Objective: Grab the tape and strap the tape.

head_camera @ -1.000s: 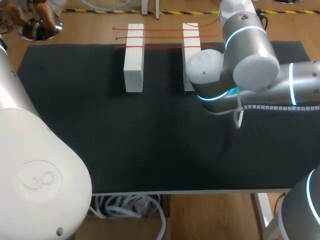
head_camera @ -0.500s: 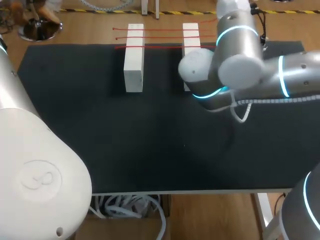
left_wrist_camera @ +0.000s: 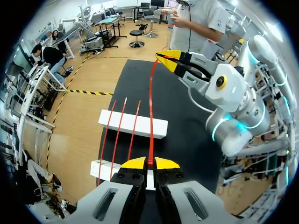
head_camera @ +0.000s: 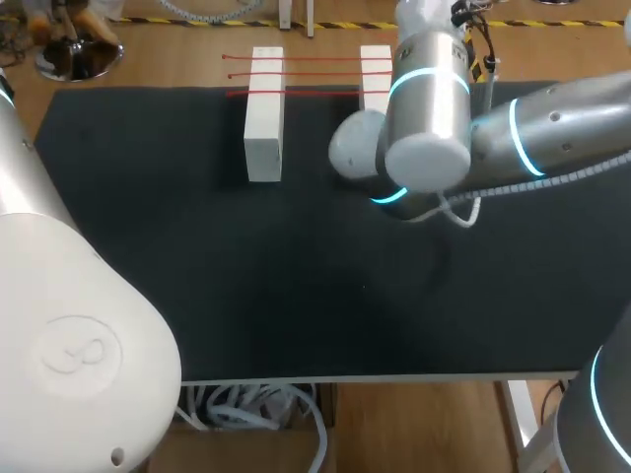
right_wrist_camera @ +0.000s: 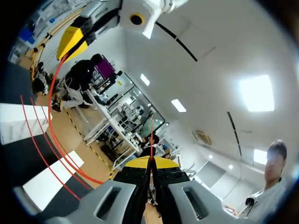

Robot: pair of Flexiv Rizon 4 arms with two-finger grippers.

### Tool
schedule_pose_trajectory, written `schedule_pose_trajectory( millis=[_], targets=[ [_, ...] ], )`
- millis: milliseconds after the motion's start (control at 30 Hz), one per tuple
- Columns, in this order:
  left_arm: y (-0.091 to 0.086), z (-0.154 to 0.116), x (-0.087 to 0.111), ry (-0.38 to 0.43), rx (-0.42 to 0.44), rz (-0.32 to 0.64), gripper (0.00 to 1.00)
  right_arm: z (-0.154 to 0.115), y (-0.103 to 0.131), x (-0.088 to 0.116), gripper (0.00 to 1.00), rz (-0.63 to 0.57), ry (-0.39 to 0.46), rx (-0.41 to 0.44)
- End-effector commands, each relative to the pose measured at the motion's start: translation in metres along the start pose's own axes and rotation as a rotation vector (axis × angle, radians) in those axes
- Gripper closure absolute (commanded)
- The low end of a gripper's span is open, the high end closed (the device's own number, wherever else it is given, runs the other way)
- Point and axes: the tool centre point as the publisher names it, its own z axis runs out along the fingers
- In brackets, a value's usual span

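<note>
One tape (left_wrist_camera: 151,107) pinched by left hand (left_wrist_camera: 149,163) and right hand (right_wrist_camera: 150,162)

**Near side open, far side crowded**

The near half of the black table (head_camera: 246,315) lies bare. At the far side stand a left block (head_camera: 263,118) and a right block (head_camera: 375,69), with a gap between them and thin red strips (head_camera: 296,59) across it. The right arm (head_camera: 424,118) hangs over the right block. One red tape (left_wrist_camera: 151,116) stretches in the air from the left gripper (left_wrist_camera: 148,163) to the right gripper (left_wrist_camera: 163,58).
</note>
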Motion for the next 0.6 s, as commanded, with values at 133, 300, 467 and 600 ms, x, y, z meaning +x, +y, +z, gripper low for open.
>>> schedule_pose_trajectory(
  millis=[133,300,467,600],
  targets=[
    [-0.0013,-0.0012,-0.0007,0.003,-0.006,0.0,1.0,0.0021,-0.0097,0.0129,1.0,0.011,-0.098,-0.002],
    [-0.0013,-0.0012,-0.0007,0.003,-0.006,0.0,1.0,0.0027,-0.0093,0.0138,1.0,0.041,-0.059,0.114],
    [-0.0013,-0.0012,-0.0007,0.003,-0.006,0.0,1.0,-0.0007,-0.0066,0.0117,1.0,0.045,0.009,0.169],
    [-0.0013,-0.0012,-0.0007,0.003,-0.006,0.0,1.0,-0.0036,-0.004,0.0108,1.0,0.032,0.018,0.16]
  ],
)
